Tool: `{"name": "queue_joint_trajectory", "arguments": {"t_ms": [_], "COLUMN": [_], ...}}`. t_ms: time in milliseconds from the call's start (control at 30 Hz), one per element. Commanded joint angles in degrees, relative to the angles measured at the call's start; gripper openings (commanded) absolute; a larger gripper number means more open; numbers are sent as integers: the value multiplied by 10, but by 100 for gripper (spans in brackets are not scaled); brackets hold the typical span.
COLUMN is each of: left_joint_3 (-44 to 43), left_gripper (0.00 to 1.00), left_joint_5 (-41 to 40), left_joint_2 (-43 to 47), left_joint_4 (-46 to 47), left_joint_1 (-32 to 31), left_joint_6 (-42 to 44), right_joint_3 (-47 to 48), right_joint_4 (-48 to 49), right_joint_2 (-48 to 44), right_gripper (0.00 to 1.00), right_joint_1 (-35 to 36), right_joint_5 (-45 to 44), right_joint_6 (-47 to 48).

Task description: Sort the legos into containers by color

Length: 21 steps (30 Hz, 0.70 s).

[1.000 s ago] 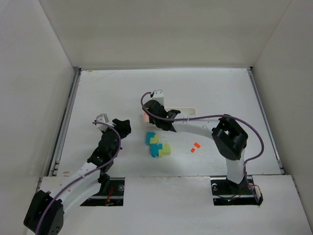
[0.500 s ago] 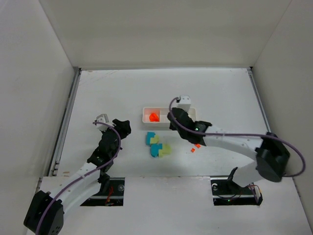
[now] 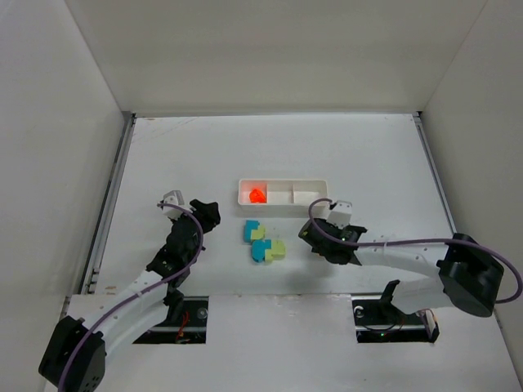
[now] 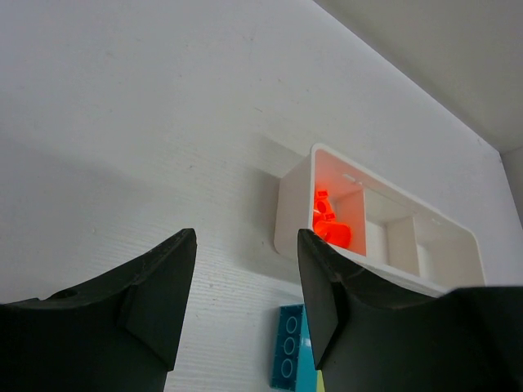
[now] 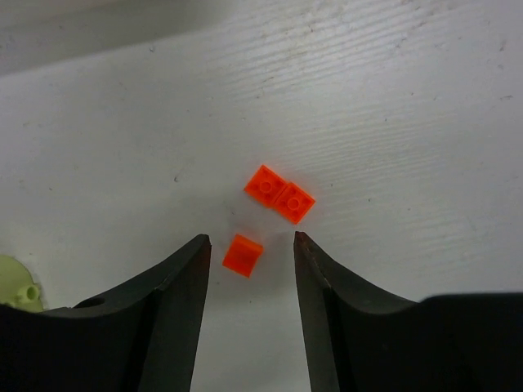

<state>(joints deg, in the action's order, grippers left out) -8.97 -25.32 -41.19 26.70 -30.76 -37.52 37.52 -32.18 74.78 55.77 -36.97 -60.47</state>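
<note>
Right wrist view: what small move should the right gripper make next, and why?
Probably lower and close on the small orange lego: it lies loose between the open fingers of the right gripper, and the tray already holds orange pieces.

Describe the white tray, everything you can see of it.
The tray is a long, low, white rectangular container, plastic by its look, split by two inner walls into three square compartments. It lies flat on the table, its long side running left to right in the top view. The left compartment holds orange-red legos; the middle and right ones look empty. Nothing else touches it.
</note>
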Motion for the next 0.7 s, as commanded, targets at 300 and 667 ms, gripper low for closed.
{"name": "queue_joint_trajectory", "arguments": {"t_ms": [300,667], "left_joint_3": [-2,-2], "left_gripper": [50,51], "left_joint_5": [-2,-4], "left_joint_2": [8,12], "left_joint_4": [17,15], "left_joint_1": [-6,-7], "left_joint_6": [7,8], "right_joint_3": [23,48], "right_joint_4": [33,29], "right_joint_2": [51,47], "right_gripper": [40,18], "right_joint_1": [12,45], "right_joint_5": [39,-12], "right_joint_6": [-32,-8]}}
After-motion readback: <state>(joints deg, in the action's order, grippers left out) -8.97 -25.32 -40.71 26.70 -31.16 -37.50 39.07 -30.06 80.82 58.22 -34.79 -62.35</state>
